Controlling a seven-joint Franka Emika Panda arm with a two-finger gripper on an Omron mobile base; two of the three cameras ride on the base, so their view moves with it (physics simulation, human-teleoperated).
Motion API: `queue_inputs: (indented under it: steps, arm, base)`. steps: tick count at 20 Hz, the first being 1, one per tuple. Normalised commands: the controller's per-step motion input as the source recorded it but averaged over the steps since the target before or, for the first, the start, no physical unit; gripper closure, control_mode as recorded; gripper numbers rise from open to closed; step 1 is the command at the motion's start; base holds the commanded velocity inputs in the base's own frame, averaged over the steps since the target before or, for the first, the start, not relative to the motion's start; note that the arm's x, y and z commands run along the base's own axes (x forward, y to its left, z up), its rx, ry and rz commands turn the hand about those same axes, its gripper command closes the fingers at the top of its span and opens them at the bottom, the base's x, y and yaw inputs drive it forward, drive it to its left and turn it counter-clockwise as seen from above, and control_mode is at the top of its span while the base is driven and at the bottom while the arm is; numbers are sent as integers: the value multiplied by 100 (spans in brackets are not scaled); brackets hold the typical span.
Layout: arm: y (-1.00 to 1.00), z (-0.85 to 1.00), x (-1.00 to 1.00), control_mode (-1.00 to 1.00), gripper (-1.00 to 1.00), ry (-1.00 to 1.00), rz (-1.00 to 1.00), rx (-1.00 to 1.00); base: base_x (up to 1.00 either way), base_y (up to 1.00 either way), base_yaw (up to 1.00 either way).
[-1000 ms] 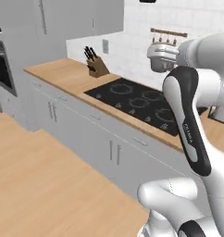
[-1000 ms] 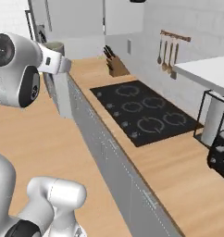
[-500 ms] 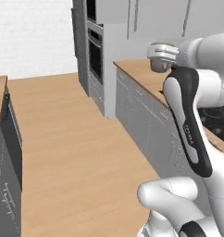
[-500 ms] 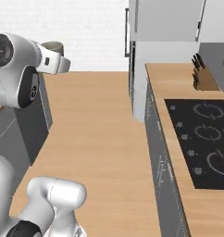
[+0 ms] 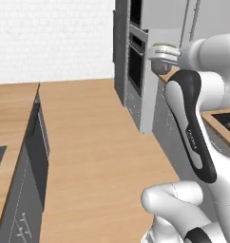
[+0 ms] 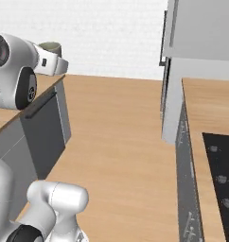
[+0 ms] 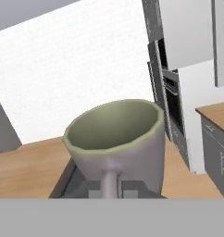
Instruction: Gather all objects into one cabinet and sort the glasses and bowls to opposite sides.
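Since a second ago the base under me has swung round: the cooktop and knife block that lay ahead have slid away, and now I look across a wood floor toward a white brick wall, with the tall oven column at the right of the left base view. Carried along with me, unchanged in my grip, is the small grey cup; my gripper is pinched nearly shut on it at its near side, where the handle runs down toward my fingertips. It sits upright, mouth up, straight ahead of my jaws and touching them, so nothing has to be reached for. In the left base view the cup rides high at the end of my arm, just in front of the oven column; in the right base view it shows above the dark counter front. What matters next, I judge, is where the cabinet lies from the cup, and I cannot yet tell which of the grey doors up and to the right is the target.
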Motion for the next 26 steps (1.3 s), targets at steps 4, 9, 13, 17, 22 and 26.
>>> queue_inputs:
  steps: [4,9,13,17,22,26]
  arm:
    - [0,0,0,100,100,0,0,0]
    - [0,0,0,100,100,0,0,0]
    - [0,0,0,100,100,0,0,0]
    - [0,0,0,100,100,0,0,0]
    - [0,0,0,100,100,0,0,0]
    - [0,0,0,100,100,0,0,0]
  base:
    - [100,23,26]
    - [100,10,13]
    - [100,0,0]
    - [100,0,-1]
    - [100,0,-8]
    - [80,0,-19]
